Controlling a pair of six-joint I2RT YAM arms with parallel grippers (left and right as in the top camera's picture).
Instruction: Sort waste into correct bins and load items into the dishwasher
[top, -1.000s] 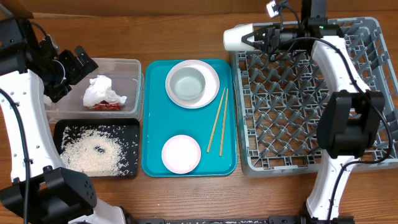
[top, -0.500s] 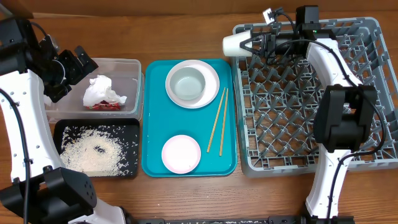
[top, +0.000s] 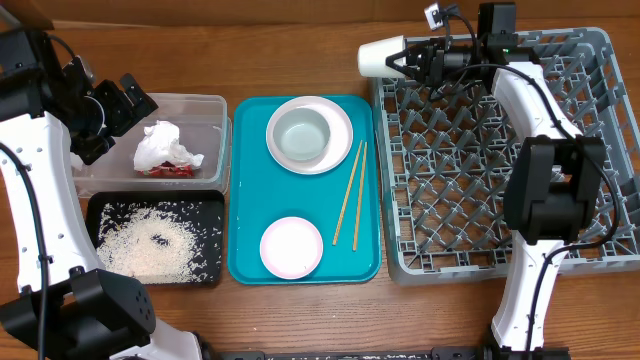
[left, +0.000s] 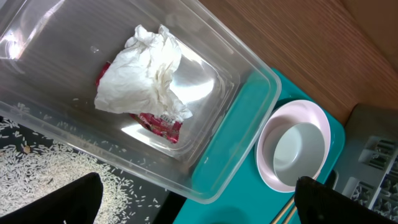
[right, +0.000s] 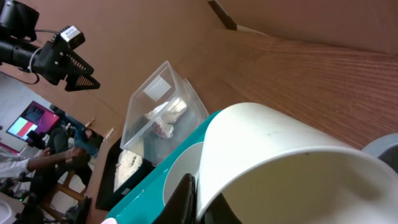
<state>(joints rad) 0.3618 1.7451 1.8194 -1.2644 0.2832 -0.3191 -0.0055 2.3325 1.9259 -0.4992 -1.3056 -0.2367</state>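
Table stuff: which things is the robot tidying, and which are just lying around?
Job: cup in right gripper, bowl, big plate, small plate, chopsticks, napkin, sauce packet, rice, clear tub, black tray, dish rack.
Just lying about: teal tray, wooden table.

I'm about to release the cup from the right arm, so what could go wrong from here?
1. The cup lies sideways in the right gripper, partly beyond the dish rack's far left corner; released here, it could tip off onto the table.
2. It is held by its rim only, so it may twist against the upright pegs.
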